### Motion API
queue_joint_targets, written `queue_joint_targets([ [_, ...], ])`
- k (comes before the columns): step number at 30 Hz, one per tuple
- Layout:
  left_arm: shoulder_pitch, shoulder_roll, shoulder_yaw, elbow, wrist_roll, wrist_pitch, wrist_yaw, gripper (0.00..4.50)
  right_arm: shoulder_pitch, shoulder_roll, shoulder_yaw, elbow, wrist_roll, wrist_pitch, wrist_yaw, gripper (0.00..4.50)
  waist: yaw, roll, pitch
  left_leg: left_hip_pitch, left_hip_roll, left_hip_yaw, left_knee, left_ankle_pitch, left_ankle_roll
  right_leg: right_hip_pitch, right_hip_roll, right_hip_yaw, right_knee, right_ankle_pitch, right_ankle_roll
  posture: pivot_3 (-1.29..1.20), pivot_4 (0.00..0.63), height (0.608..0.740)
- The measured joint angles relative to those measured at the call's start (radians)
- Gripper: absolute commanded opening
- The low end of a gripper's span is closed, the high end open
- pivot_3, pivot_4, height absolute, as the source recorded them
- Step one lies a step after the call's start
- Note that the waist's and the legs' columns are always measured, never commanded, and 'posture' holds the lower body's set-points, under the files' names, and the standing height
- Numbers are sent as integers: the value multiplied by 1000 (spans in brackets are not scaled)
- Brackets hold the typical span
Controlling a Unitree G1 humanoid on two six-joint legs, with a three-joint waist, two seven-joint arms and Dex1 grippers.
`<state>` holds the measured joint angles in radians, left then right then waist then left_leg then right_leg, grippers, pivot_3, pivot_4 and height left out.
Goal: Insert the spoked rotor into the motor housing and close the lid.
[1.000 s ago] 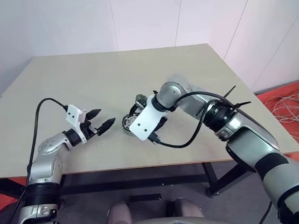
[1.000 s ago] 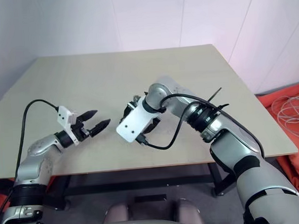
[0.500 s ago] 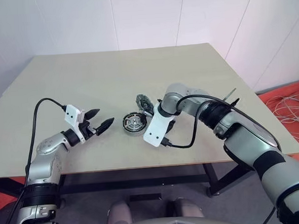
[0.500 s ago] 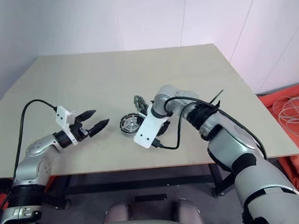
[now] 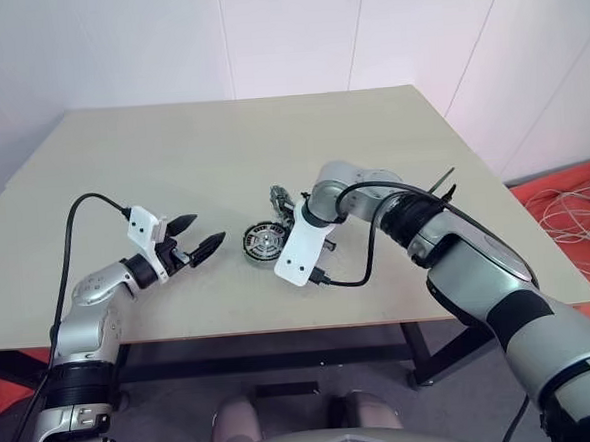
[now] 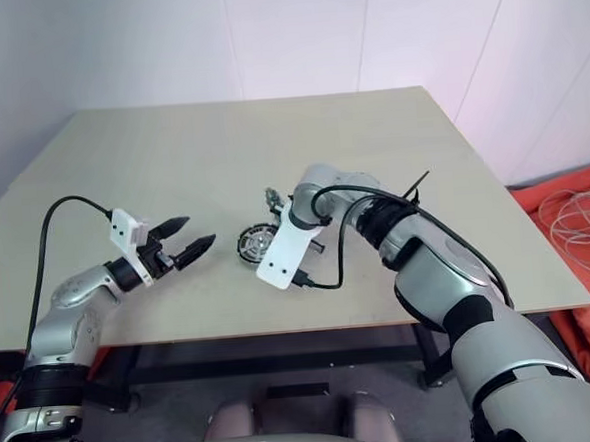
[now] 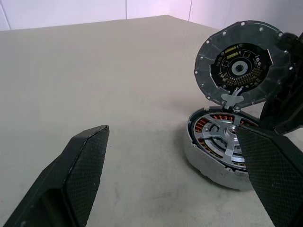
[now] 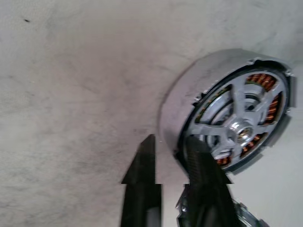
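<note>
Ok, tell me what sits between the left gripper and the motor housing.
Nothing: in the left eye view only bare table lies between the open left gripper and the motor housing; the left wrist view shows the same empty stretch.

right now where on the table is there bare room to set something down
Free: the table behind the left gripper and motor housing, and the stretch beyond the right arm to the far right edge. Crowded: around the housing, its raised lid and the right gripper.
</note>
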<state>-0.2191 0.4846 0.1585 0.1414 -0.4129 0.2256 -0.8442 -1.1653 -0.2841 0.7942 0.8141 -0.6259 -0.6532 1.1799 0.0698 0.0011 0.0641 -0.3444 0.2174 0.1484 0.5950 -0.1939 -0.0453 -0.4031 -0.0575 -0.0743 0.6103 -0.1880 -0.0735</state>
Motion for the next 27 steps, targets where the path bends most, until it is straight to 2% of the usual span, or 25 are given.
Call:
queue_joint_targets([
  [4,0,-4,0,0,0,0,2,4500,6,11,-9,-10,13,75,43,12,-2,0,0,0,1,0,0,0,0,-1,0,0,1,0,0,0,0,740],
  [9,0,-10,0,0,0,-1,2,4500,54,12,-46,-126,40,291,132,12,1,0,0,-1,0,0,0,0,0,-1,0,0,0,0,0,0,0,740],
  [13,-2,-14,-3,0,1,-2,2,4500,134,14,-84,-310,33,607,182,12,1,0,0,-1,1,0,0,0,0,-1,0,0,0,0,0,0,0,740],
  [19,-16,-17,-9,4,2,-9,1,4500,172,26,-93,-507,27,998,284,12,2,0,0,0,1,0,0,0,0,-1,0,0,0,0,0,0,0,740],
  [22,-22,-20,-13,7,2,-9,0,4500,173,19,-93,-545,25,1094,286,12,4,0,1,0,1,0,0,0,-1,-1,0,0,0,-3,5,0,0,740],
  [27,-28,-22,-15,14,4,-10,-2,4500,173,-8,-80,-553,12,1211,298,12,9,0,1,0,1,0,0,0,-1,-1,0,0,0,-3,6,0,0,740],
])
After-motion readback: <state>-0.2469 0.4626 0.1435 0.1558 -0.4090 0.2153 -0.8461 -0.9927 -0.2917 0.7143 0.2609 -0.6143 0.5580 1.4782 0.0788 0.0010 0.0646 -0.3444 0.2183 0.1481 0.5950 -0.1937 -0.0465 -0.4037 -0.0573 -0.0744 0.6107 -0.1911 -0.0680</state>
